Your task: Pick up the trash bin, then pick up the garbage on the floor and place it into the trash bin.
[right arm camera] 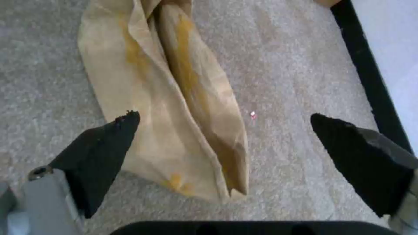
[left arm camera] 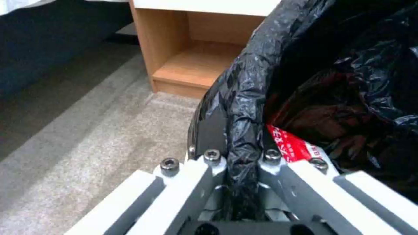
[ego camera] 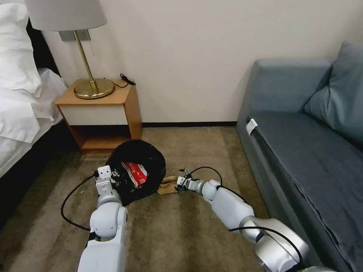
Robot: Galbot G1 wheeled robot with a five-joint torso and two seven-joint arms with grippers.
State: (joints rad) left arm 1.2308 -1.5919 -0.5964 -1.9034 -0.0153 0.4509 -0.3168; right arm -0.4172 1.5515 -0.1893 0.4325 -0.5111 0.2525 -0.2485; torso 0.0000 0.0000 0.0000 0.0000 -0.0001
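Two claws share the job: the left claw (left arm camera: pixel 241 163) is clamped on the bag-covered rim of the small round trash bin lined with crinkly black plastic (ego camera: pixel 141 170), holding its mouth, where a red-and-white packet (ego camera: pixel 135 173) already lies, tilted toward the litter. The right claw (right arm camera: pixel 222 143) hangs wide open and empty, straddling the crumpled tan paper wrapper (right arm camera: pixel 174 107) on the beige carpet (ego camera: pixel 181 234) just beside the bin. Open floor surrounds the paper, with the grey-blue sofa (ego camera: pixel 302 151) well off to the right and the wooden nightstand (ego camera: pixel 102 117) beyond the bin, so a short carry looks unobstructed.

Premises: a carpeted bedroom, hotel-like. Evidence: bed (ego camera: pixel 19 98) with white linen, lamp (ego camera: pixel 75 41) on wooden nightstand (ego camera: pixel 102 109), blue-grey sofa (ego camera: pixel 302 132).
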